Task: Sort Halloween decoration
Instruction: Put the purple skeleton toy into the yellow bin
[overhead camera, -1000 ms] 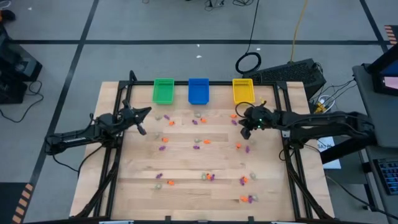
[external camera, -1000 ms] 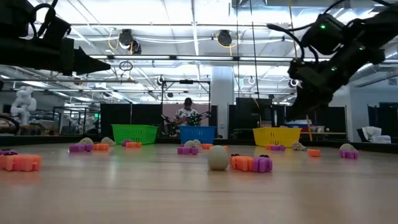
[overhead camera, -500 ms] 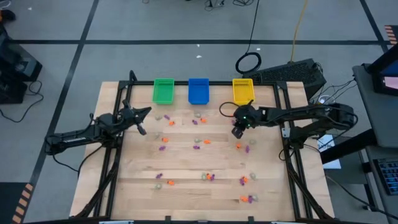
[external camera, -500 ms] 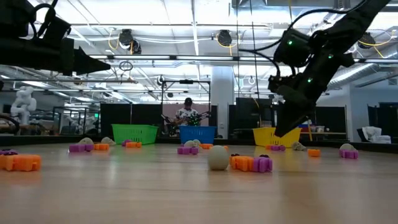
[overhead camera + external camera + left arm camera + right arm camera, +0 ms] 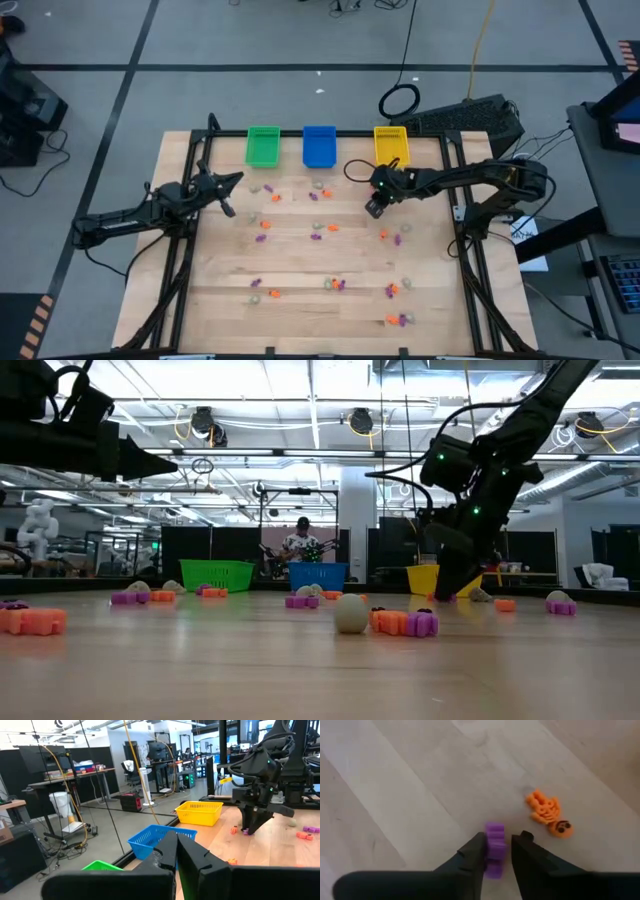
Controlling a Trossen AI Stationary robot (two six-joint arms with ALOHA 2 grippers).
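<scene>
Right tool down over a purple trinket on the wooden surface (image 5: 300, 265)

Three bins sit along the far edge: green bin (image 5: 263, 146), blue bin (image 5: 319, 146), yellow bin (image 5: 391, 145), with small orange, purple and pale trinkets (image 5: 334, 285) scattered across the surface in front of them. The left tool (image 5: 231, 209) hangs near the green bin, fingers pressed together and holding nothing. The right tool (image 5: 497, 847) is low at the surface near the yellow bin, fingers parted a little either side of a purple trinket (image 5: 494, 840) that lies on the wood; an orange trinket (image 5: 547, 813) lies just beside it.
</scene>
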